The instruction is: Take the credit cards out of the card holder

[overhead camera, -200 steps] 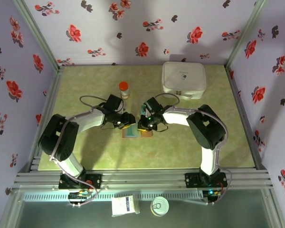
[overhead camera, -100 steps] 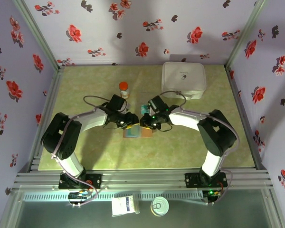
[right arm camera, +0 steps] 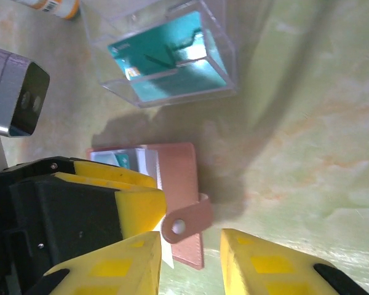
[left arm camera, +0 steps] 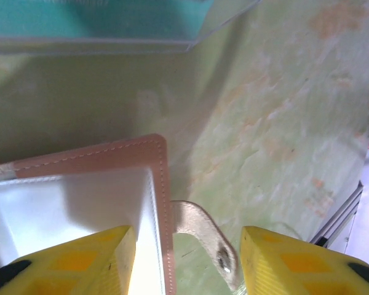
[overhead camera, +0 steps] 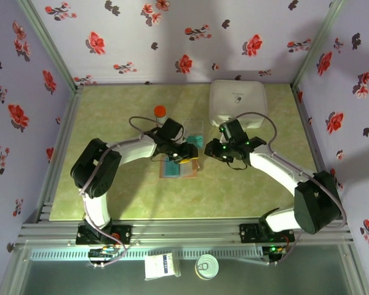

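We're looking down on the card holder [overhead camera: 179, 168], lying open and flat on the mottled green surface [overhead camera: 123, 190] between the two arms. The left jaws are right over the corner that carries its tab. From the left wrist we see those jaws standing apart with nothing gripped. One yellow finger [left arm camera: 67, 261] hangs over the holder's glossy, silvery inner panel, and the other finger [left arm camera: 289, 261] over bare surface. Between them runs the holder's stitched, pinkish-brown, leather-like border with its rounded corner and the closure tab [left arm camera: 200, 230], a short strap with a small metal snap. We cannot tell whether the first finger touches the panel.

Over to the right wrist: the right jaws are spread too and empty, with blocky yellow fingers [right arm camera: 111, 270]. The tab with its round snap sits in the gap between them, lower down on the surface. Here the holder reads as a thin flat rectangle, and a sliver of teal [right arm camera: 124, 161] peeks from a pocket beside the left arm's black-and-yellow finger.

Just beyond the holder stands a clear plastic box [right arm camera: 218, 31], hard-walled and square-edged, with a teal credit card [right arm camera: 166, 61] lying inside it. From above, a rounded white case [overhead camera: 237, 101] sits at the far right of the surface, apart from the holder, and a small bottle with an orange cap [overhead camera: 160, 112] stands near the box's left side
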{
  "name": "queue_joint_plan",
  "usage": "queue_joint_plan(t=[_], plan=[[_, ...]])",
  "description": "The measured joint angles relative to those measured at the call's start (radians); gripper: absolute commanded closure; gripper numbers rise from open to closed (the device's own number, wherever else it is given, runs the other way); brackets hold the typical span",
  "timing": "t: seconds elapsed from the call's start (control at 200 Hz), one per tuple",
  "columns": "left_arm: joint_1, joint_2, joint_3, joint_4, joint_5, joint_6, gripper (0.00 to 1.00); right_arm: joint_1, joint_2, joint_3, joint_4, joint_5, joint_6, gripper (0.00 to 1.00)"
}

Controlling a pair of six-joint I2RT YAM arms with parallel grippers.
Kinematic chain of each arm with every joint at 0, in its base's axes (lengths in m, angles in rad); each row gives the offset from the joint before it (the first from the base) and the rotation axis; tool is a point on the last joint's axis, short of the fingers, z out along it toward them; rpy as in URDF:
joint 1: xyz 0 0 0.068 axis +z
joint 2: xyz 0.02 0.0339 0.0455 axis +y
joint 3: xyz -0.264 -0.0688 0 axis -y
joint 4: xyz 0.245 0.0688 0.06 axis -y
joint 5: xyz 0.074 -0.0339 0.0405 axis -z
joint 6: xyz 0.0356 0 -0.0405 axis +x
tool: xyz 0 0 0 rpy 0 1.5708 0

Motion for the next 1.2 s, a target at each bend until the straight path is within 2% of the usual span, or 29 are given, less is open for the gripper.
queue_joint_plan(t=[0.575, 0.82, 0.935, 1.2], plan=[[0.014, -0.009, -0.017, -0.017, -0.009, 0.001, 0.51, 0.03, 0.01, -0.005, -0.009, -0.027, 0.006, 0.68], [0.12, -0.161, -0.111, -0.024, -0.031, 0.016, 0.54, 0.117, 0.108, 0.108, -0.011, -0.031, 0.009, 0.69], [0.176, -0.222, -0.166, -0.029, -0.035, 0.038, 0.6, 0.171, 0.177, 0.18, -0.012, -0.037, 0.011, 0.7], [0.238, -0.234, -0.283, -0.045, -0.031, 0.083, 0.72, 0.253, 0.369, 0.317, -0.007, -0.068, 0.012, 0.71]])
